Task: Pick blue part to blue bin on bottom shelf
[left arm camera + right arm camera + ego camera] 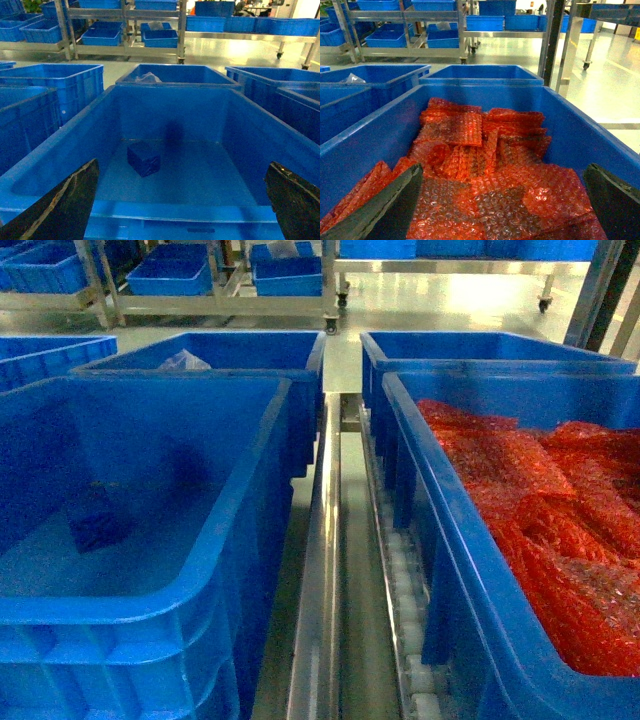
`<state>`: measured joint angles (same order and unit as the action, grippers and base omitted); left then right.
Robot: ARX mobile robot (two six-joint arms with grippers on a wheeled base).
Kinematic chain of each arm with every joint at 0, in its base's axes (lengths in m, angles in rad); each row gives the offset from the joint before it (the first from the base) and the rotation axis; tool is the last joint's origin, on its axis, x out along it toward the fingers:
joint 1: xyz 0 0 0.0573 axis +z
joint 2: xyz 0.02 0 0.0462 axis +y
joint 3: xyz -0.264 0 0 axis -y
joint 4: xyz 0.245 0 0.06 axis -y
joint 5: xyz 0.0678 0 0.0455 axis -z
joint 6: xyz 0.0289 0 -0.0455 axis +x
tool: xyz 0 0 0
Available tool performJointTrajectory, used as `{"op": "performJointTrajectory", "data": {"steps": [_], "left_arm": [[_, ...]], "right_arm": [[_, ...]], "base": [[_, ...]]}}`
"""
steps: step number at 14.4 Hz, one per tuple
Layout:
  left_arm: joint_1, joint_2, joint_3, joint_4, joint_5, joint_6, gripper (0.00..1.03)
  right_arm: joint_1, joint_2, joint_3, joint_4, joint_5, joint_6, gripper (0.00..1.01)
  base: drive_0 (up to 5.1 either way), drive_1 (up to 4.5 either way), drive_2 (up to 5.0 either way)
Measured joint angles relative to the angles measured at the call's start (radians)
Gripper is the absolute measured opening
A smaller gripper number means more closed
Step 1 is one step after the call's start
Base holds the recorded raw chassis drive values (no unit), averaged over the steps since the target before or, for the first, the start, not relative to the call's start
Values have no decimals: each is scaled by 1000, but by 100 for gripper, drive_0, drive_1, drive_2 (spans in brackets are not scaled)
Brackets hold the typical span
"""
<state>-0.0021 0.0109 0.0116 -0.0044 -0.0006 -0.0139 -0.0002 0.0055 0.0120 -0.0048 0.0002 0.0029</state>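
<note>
The blue part [143, 158] is seen lying on the smooth floor of the blue bin [170, 211]. Both pincers are spread wide. Steel racks [125, 30] and a shiny floor [600, 80] are seen behind.

Overhead light is glaring off the pale floor [610, 65] in all views. The blue bin [200, 212] interior is sitting in dim shadow, its walls reflecting softly. Everything is carrying a blue cast, with background racks [180, 295] looking soft and grainy.
</note>
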Motion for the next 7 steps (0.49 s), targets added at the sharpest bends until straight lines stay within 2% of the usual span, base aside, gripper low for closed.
{"op": "performJointTrajectory", "data": {"steps": [7], "left_arm": [[0,0,0,0,0,0,98]], "right_arm": [[0,0,0,0,0,0,98]], "base": [[0,0,0]]}}
